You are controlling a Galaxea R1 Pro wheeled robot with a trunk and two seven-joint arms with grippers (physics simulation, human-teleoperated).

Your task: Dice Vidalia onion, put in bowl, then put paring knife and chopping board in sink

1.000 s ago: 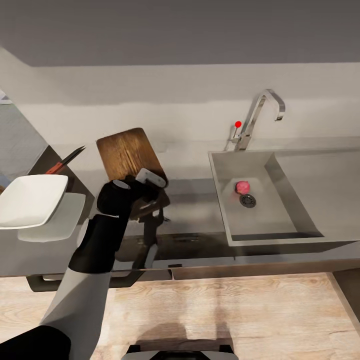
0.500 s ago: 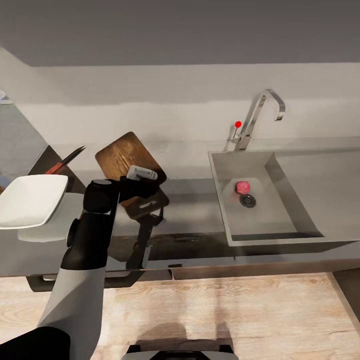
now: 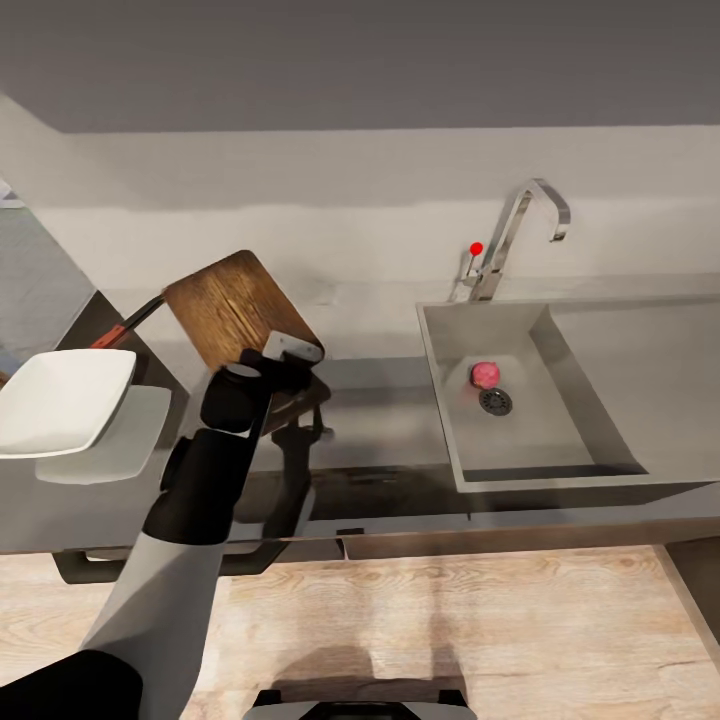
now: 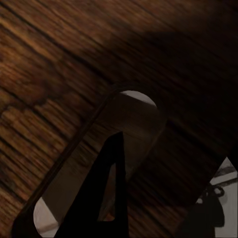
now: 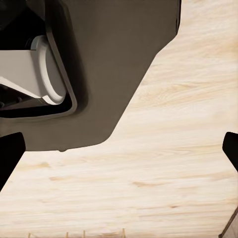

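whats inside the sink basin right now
The sink holds a small pink-red onion resting just beside the round drain. Its near wall hides the front strip of the basin floor, so that part cannot be checked.

Chopping board (image 3: 232, 305): dark brown, streaked wood grain. Bowl (image 3: 62, 398): white. Paring knife (image 3: 128, 322): reddish-brown handle, dark blade. Vidalia onion (image 3: 486, 374): pinkish-red. Sink (image 3: 590, 400): grey steel; tap knob (image 3: 476, 248) red. Counter (image 3: 390, 420): glossy grey. Floor (image 3: 480, 630): pale wood plank

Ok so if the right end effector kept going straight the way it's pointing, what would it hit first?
Most likely the wooden floor: the right end effector looks down at pale planks between its fingertips, beside the robot's dark base. Depth is hard to judge.
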